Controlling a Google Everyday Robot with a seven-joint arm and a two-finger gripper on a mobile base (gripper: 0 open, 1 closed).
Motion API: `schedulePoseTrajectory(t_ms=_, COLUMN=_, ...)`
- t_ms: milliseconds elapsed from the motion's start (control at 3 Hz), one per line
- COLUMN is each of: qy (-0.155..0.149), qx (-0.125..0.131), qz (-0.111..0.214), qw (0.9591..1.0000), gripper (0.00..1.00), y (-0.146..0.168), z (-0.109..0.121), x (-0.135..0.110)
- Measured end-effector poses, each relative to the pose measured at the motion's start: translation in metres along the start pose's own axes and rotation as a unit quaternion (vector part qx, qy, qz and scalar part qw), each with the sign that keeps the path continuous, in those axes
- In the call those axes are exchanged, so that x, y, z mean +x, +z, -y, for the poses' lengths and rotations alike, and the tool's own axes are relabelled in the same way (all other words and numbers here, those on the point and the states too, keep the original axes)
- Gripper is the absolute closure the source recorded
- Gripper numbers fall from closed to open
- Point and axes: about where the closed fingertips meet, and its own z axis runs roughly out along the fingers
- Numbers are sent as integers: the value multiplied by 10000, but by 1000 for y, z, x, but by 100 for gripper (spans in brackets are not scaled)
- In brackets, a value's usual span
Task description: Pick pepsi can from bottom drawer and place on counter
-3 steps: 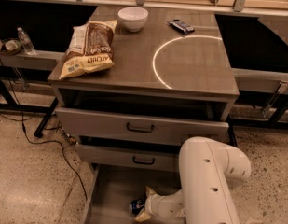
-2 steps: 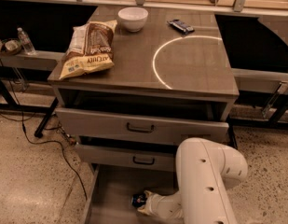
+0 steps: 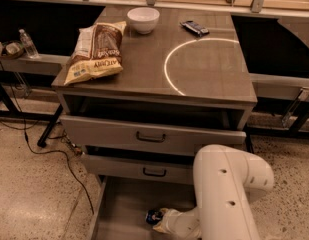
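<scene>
- The white arm bends down at the lower right, reaching into the bottom drawer.
- The gripper is low inside that drawer, at its near edge, right up against the pepsi can. It is clamped on the can.
- The pepsi can sits on the drawer's flat floor, just left of the gripper, showing dark blue with a pale mark.
- The bottom drawer is pulled well out from the cabinet.
- Above it, the middle drawer and the top drawer, each with a black handle, stand slightly out.
- On the tabletop, a chip bag lies flat near the left front corner.
- A thin white circle marks the right half of the tabletop.
- Farther back stand a white bowl and, to its right, a dark wrapped bar.
- A water bottle stands on a shelf off to the left.
</scene>
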Motion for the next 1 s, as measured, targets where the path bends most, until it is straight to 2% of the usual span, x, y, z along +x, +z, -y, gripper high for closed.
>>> schedulePoseTrajectory(t_ms=333, qy=152, qx=-84, qz=191, qw=9997, gripper=100, y=-71, z=32, x=1)
schedulePoseTrajectory(t_ms=667, qy=197, qx=-90, qz=239, qw=9995, gripper=100, y=-141, z=60, x=9)
schedulePoseTrajectory(t_ms=1000, qy=266, qx=-151, qz=173, qw=9994, gripper=100, y=-138, z=54, x=18)
